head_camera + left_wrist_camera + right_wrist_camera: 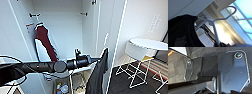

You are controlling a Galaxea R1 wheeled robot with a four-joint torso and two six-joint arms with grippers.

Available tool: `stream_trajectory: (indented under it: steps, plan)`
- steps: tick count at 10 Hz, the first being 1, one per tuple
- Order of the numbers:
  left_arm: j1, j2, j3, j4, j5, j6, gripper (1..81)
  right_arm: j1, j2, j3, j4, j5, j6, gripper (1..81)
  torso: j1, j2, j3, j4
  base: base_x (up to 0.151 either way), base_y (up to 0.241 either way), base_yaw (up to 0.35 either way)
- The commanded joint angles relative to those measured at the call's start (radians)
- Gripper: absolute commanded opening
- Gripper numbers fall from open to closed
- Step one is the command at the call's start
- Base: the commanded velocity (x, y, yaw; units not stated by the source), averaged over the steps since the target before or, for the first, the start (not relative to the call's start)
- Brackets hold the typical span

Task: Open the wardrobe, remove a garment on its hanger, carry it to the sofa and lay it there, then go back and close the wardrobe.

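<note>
Left gripper (pixel 100 59) reached from left, evidently pinching white hanger (pixel 216 21); fingers were nearly closed. Black garment (pixel 98 75) hung limp outside open wardrobe (pixel 62 22). Judged light, floppy, swing-prone; best held at rigid hanger.

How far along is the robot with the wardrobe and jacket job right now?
Done: the wardrobe stands open, and the black garment is off the rail, hanging on its white hanger at the end of the left arm, outside the cabinet. A dark red garment hangs inside. Left: carrying it to the sofa, laying it down, and closing the wardrobe.
</note>
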Motion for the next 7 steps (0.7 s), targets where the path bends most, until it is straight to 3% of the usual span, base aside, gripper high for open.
stream_trajectory:
  steps: [1,7]
  plan:
    - [-0.166,0.012,0.024,0.042,-0.024,0.019,1.0,0.039,0.003,0.003,0.006,-0.028,0.002,81.1,0.000,0.000,0.000,0.000,0.000,0.000,-0.116]
    - [-0.164,0.051,0.004,0.042,-0.024,0.018,1.0,0.037,0.003,0.003,0.004,-0.027,0.002,81.1,0.000,0.000,0.000,0.000,0.000,0.000,-0.116]
